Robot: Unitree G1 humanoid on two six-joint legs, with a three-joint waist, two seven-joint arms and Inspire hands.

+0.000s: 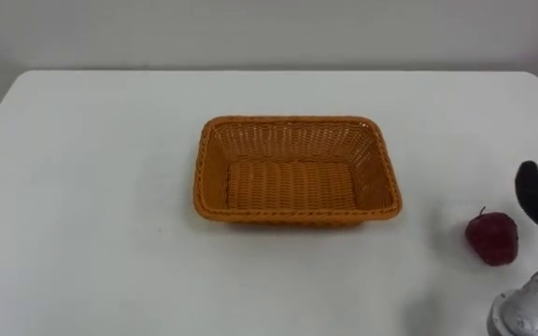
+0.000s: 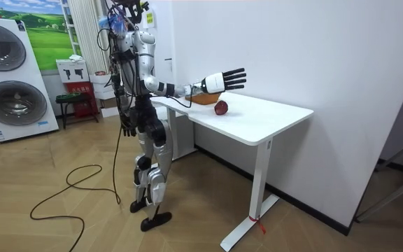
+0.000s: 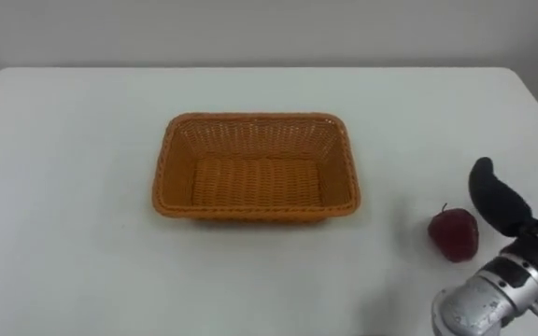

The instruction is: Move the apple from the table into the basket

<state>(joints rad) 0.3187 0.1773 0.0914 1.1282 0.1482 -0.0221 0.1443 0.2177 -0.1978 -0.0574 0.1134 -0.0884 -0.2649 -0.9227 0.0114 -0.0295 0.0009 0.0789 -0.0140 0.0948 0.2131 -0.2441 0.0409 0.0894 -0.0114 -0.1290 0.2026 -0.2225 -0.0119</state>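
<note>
You have one apple [image 1: 491, 238], lying on the white table [image 1: 82, 205] right of the one wicker basket [image 1: 201, 177] and apart from it. The eye views cut off your right hand [image 2: 224, 80]. The room view shows it stretched above the apple, fingers straight and spread. Your left hand [image 2: 127, 129] hangs at the hip, and I cannot tell how its fingers are.

White table [image 2: 264, 119], parquet floor [image 2: 19, 168], washing machines [image 2: 16, 84]
</note>
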